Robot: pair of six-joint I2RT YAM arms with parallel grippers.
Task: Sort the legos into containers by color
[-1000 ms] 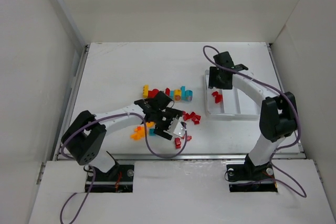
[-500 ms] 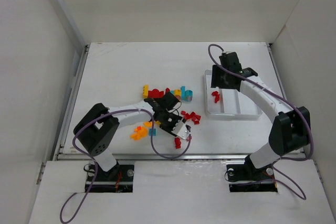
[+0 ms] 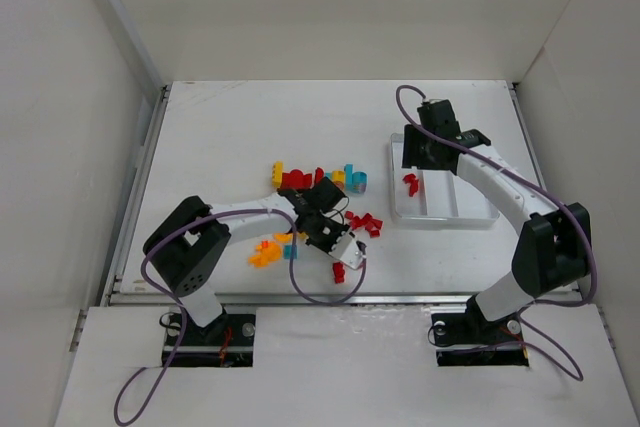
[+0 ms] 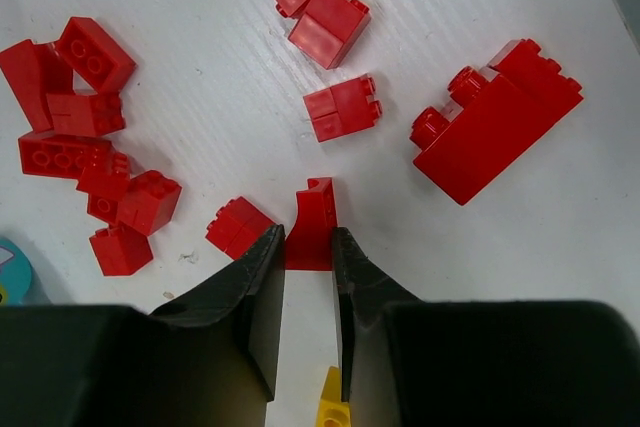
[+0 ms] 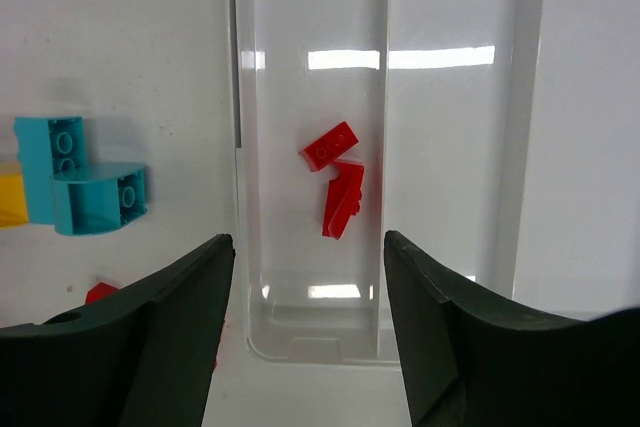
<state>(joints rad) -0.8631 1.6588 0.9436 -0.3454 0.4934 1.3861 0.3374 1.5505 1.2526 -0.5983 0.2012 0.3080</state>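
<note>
At the near middle of the bench (image 4: 200, 7), the left end effector (image 4: 305, 244) was clamped shut on one red lego (image 4: 315, 209), apparently a curved piece, among loose red legos (image 4: 85, 117). Over the white tray (image 5: 243, 97), the right end effector (image 5: 308, 239) stood open and empty above the left-hand compartment (image 5: 310, 47), which held two red legos (image 5: 340, 182).

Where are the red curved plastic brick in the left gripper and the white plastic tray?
Red curved brick (image 4: 312, 227): left wrist view, upper face.
White tray (image 5: 315, 342): right wrist view, near end wall.

Fixed overhead view, two close downward wrist views
</note>
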